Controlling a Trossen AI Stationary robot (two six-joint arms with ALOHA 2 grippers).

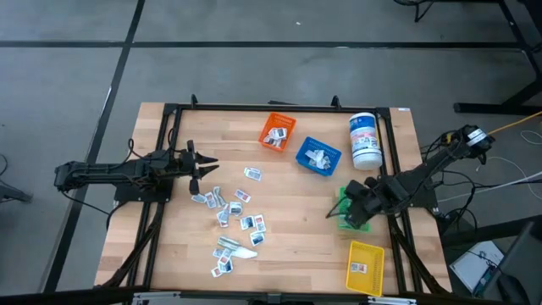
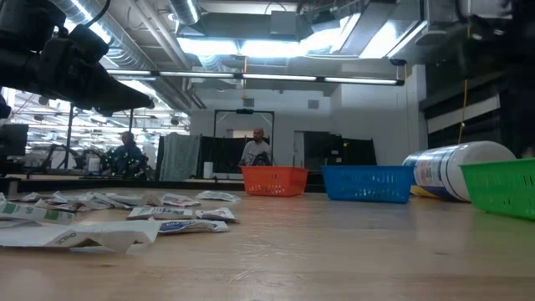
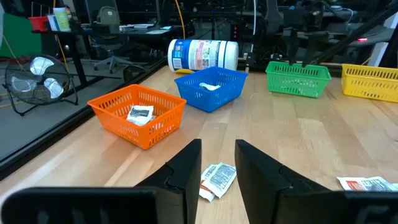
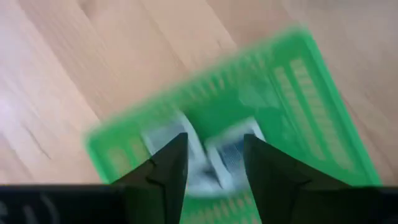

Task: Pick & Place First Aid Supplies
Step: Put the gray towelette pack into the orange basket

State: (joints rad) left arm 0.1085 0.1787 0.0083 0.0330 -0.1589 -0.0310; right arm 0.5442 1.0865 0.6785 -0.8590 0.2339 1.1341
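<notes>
Most of the first aid packets (image 1: pixel 230 222) are scattered on the wooden table (image 1: pixel 288 246) in a loose cluster left of centre, running toward the near edge. Others are already sorted: some lie in the orange bin (image 3: pixel 138 114), some in the blue bin (image 1: pixel 318 157), one in the yellow bin (image 1: pixel 364 267), and blurred white packets (image 4: pixel 214 155) are seen on the floor of the green bin (image 4: pixel 249 106).

The right gripper (image 4: pixel 214 163) is held directly above the green bin, its two fingers spread apart with nothing between them; the packets lie below in the bin.

The left gripper (image 3: pixel 217 163) is held above the table at the far-left edge of the cluster, its fingers parted and empty, with a packet (image 3: pixel 217 180) lying on the wood beyond the fingertips.

A white canister (image 1: pixel 365 141) with a blue label lies on its side just beside the blue bin, near the table's far right corner.
</notes>
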